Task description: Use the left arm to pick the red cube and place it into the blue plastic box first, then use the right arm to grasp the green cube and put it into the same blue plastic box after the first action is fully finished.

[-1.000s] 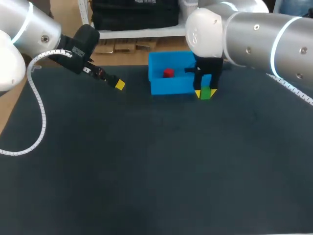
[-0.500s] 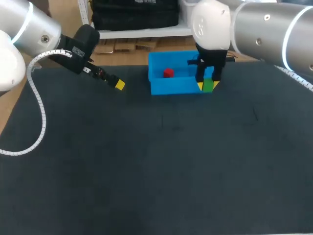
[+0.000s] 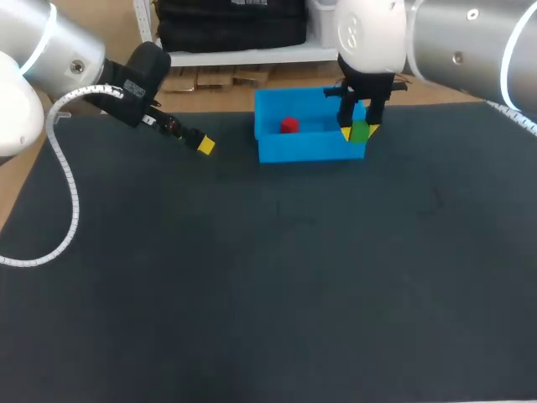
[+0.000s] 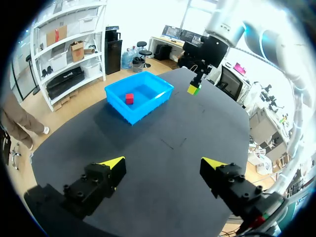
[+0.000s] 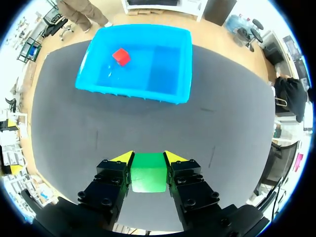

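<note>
Head view, change: the right gripper [image 3: 358, 131] with the green cube [image 3: 362, 133] has come up off the table [image 3: 268, 277] from the near right corner of the blue box [image 3: 302, 151]. It now sits higher, at the box's 3 o'clock end. The left gripper [image 3: 204, 145] has not moved.
Head view, cube vs gripper: the green cube is pinched between the yellow tips. The red cube [image 3: 289, 125] lies in the box, at 9 o'clock of its middle.
Left wrist view, gripper: the left gripper [image 4: 163, 165] has its fingers spread wide, with nothing between them.
Left wrist view, things: the blue box [image 4: 148, 102] is ahead at 11 o'clock with the red cube [image 4: 129, 98] inside. The green cube [image 4: 195, 90] is in the air at 1 o'clock, in the right gripper [image 4: 193, 89].
Right wrist view, grip: the right gripper [image 5: 148, 158] is clenched on the green cube [image 5: 148, 174], one finger on each side.
Right wrist view, box: the blue box [image 5: 128, 93] is ahead at 12 o'clock, not beneath. The red cube [image 5: 121, 56] is inside it.
</note>
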Controlling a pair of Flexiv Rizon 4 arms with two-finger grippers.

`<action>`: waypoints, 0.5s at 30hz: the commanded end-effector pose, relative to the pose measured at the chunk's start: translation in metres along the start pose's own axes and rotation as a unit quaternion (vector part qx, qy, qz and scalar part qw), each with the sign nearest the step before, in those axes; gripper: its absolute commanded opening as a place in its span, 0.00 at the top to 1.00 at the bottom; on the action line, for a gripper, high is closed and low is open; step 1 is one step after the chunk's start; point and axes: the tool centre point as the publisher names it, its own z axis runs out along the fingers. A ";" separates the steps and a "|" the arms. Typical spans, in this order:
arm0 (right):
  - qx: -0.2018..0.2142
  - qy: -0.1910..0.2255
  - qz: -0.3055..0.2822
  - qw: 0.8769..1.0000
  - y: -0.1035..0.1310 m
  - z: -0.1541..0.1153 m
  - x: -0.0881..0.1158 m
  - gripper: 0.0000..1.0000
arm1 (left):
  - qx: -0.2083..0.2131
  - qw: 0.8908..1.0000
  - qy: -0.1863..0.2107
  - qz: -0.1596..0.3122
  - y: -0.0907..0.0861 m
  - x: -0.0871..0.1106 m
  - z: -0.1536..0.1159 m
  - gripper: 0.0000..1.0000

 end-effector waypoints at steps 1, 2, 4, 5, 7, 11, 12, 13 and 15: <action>0.001 -0.027 -0.002 1.000 -0.001 -0.009 0.009 1.00 | 0.002 1.000 -0.002 0.001 0.001 0.001 0.000 0.00; 0.001 -0.028 -0.003 1.000 -0.001 -0.010 0.008 1.00 | 0.002 1.000 -0.002 0.001 0.001 0.001 0.000 0.00; 0.003 -0.032 -0.006 0.999 -0.001 -0.013 0.007 1.00 | 0.002 1.000 -0.002 0.001 0.001 0.001 0.000 0.00; 0.003 -0.033 -0.008 0.999 -0.001 -0.015 0.007 1.00 | 0.002 1.000 -0.002 0.001 0.001 0.001 0.000 0.00; 0.005 -0.036 -0.010 0.999 -0.002 -0.018 0.005 1.00 | 0.002 1.000 -0.002 0.001 0.001 0.001 0.000 0.00; 0.009 -0.043 -0.015 0.999 -0.004 -0.025 0.001 1.00 | 0.002 1.000 -0.002 0.001 0.001 0.001 0.000 0.00; 0.010 -0.045 -0.016 0.999 -0.005 -0.027 -0.001 1.00 | 0.002 1.000 -0.002 0.001 0.001 0.001 0.000 0.00; 0.011 -0.047 -0.018 0.999 -0.005 -0.028 -0.002 1.00 | 0.002 1.000 -0.002 0.001 0.001 0.001 0.000 0.00; 0.012 -0.054 -0.021 0.998 -0.005 -0.032 -0.006 1.00 | 0.002 1.000 -0.002 0.001 0.001 0.001 0.000 0.00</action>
